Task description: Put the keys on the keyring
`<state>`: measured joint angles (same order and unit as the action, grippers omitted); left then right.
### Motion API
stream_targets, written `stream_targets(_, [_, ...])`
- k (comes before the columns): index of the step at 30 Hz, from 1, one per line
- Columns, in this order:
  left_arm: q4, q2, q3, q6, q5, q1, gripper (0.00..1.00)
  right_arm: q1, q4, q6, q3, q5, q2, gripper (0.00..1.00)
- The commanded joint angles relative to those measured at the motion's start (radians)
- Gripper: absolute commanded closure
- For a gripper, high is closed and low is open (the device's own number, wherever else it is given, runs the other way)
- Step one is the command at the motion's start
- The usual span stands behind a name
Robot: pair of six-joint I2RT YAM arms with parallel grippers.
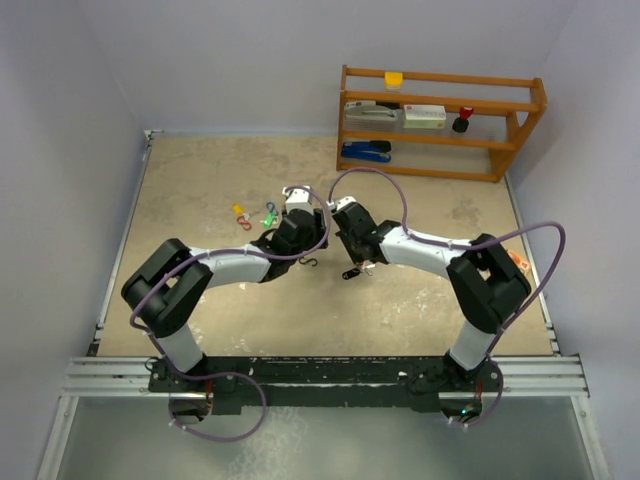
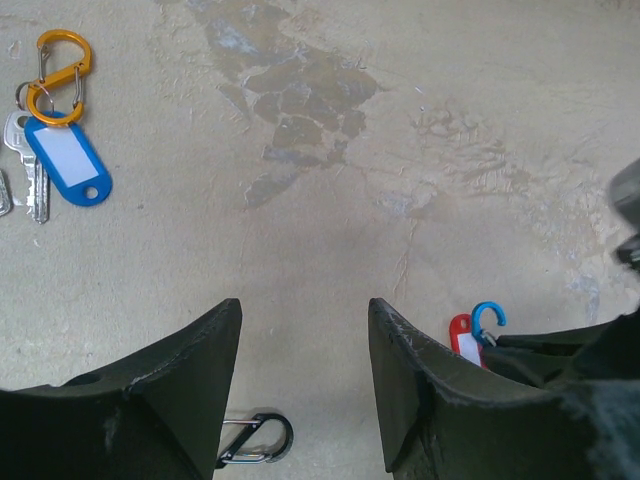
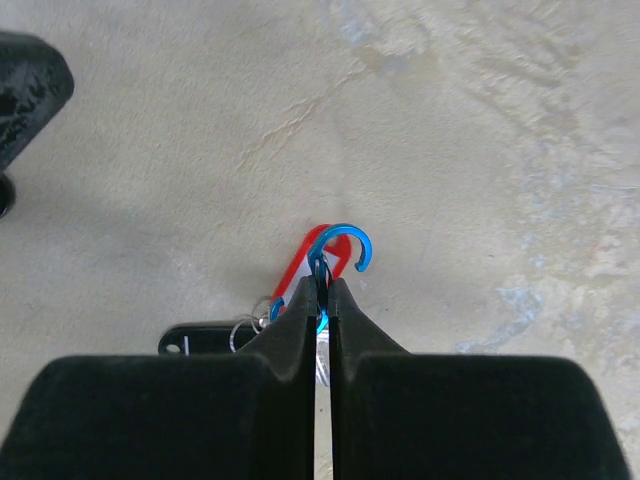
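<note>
The right gripper (image 3: 318, 290) is clenching a blue clip (image 3: 352, 243) between its closed fingers near the middle of the table (image 1: 420, 300), with a red-tagged key (image 3: 305, 262) and a black fob (image 3: 195, 338) sitting directly beneath it. The left gripper (image 2: 305, 330) is hovering just to its left, released with jaws spread, above a black clip (image 2: 255, 438). A blue-tagged key (image 2: 65, 165) on an orange clip (image 2: 58, 75) is lying farther off to the far left.
</note>
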<state>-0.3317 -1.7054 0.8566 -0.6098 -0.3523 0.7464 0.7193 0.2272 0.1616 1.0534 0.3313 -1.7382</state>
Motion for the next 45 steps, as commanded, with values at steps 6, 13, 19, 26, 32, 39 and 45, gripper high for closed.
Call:
stream_targets(6, [-0.05,0.029,-0.004,-0.01,0.011,-0.006,0.49,0.003,0.095,0.077,0.068,0.164,0.034,1.0])
stream_targets(13, [-0.052,0.024,-0.005,-0.013,0.01,-0.006,0.49,0.019,0.195,0.1,0.092,0.19,0.014,1.0])
stream_targets(19, [-0.045,0.032,-0.004,-0.012,-0.002,-0.006,0.49,0.081,0.247,0.119,0.126,0.213,-0.037,1.0])
stream_targets(26, [-0.023,0.059,-0.014,-0.014,-0.039,-0.005,0.49,0.12,0.302,0.154,0.17,0.253,-0.103,1.0])
stream_targets(32, [0.014,0.089,-0.029,-0.043,-0.132,-0.005,0.49,0.122,0.303,0.159,0.17,0.251,-0.11,1.0])
stream_targets(39, [0.023,0.181,-0.09,-0.091,-0.257,-0.023,0.48,0.124,0.294,0.161,0.174,0.245,-0.12,1.0])
stream_targets(45, [0.029,0.285,-0.149,-0.115,-0.347,-0.038,0.47,0.125,0.29,0.167,0.175,0.245,-0.131,1.0])
